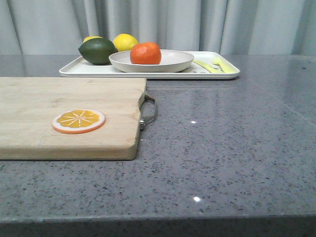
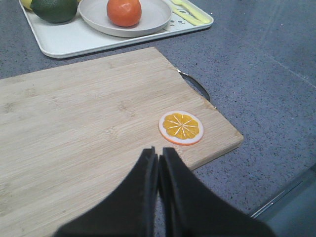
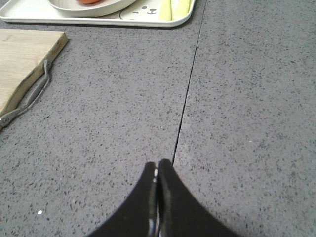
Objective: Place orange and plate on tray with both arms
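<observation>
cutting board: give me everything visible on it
The cutting board is a thick rectangular slab of pale wood with straight grain, lying flat on the grey speckled countertop. A thin metal loop handle is fixed to its right end. One orange slice with a white rim lies flat near its front right corner; nothing else is on it. It sits just in front of the tray, with a narrow gap between them. The left gripper hangs in front of it, closed.

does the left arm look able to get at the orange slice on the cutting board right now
Probably yes. The left gripper hangs in front of the cutting board, shut, and the orange slice lies flat a little ahead of it with nothing between them. It would need to open first, and a flat slice may be awkward to pinch.
</observation>
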{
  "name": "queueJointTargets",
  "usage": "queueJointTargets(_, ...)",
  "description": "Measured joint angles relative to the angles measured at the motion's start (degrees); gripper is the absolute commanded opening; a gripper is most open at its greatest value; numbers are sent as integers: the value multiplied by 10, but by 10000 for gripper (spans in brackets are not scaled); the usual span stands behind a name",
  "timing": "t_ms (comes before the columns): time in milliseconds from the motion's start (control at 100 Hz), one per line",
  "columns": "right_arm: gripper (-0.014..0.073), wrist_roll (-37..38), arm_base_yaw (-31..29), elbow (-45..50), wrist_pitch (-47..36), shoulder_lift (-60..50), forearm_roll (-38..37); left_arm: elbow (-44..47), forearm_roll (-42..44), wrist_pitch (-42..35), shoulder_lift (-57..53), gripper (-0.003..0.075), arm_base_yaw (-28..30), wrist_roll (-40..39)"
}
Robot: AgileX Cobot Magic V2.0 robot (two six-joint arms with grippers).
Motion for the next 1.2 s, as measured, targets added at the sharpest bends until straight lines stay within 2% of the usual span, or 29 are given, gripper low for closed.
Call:
queueJointTargets(290, -69, 0, 0, 33, 2, -108, 0, 34, -3, 10, -80, -19, 0, 0)
queueJointTargets(1200, -69, -1, 0, 33, 8, -109, 0, 34, -3, 10, -83, -19, 0, 0)
